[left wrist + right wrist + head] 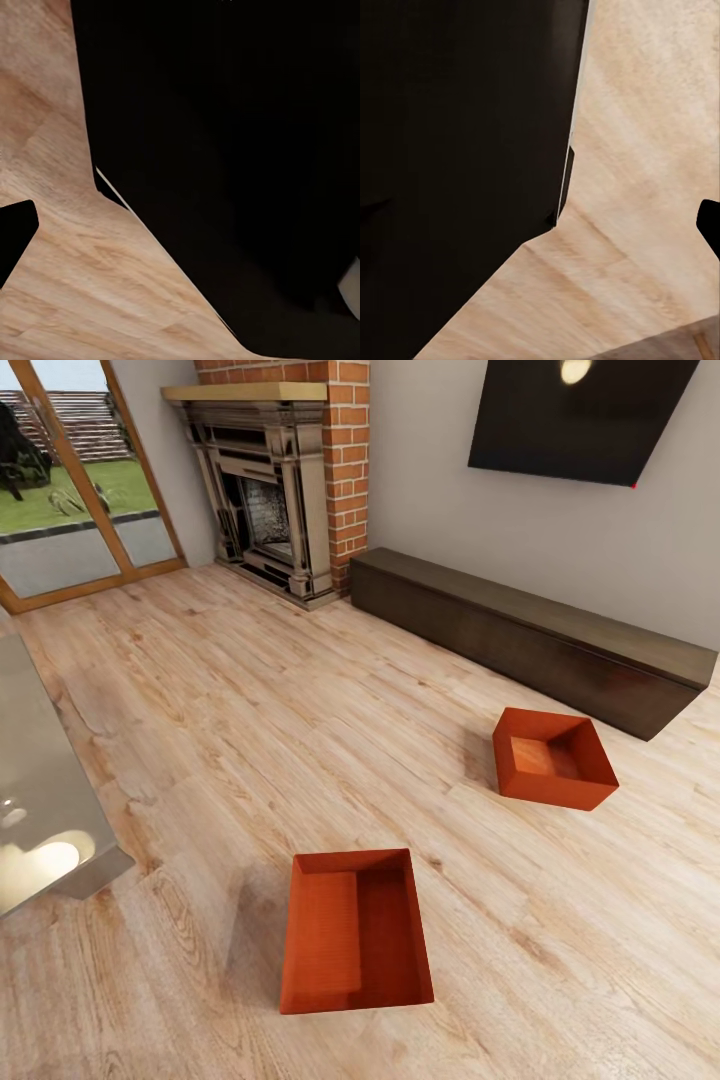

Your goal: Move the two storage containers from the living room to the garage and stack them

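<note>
Nearest to us, low in the middle of the head view, sits one storage container [356, 930], orange-red and topless, flat on the light plank floor [200, 720]. Its twin, the second container [552, 757], rests further off toward the right of the frame, well apart from the first and just short of the long dark cabinet [540, 630] against the wall. Both boxes look empty and neither is being touched.

Beyond them, the brick fireplace [290, 490] fills the upper middle, the black TV [580, 415] hangs at the upper right, and glass doors [70, 480] open onto grass at the upper left. A pale glossy tabletop [40, 790] juts in from the left edge.

Both wrist views give dark robot bodywork over wood planks; I cannot tell whether either set of fingers is spread or closed.

As I judge it, nothing is done yet: both containers lie in the living room, so the carrying to the garage and the stacking all remain.
</note>
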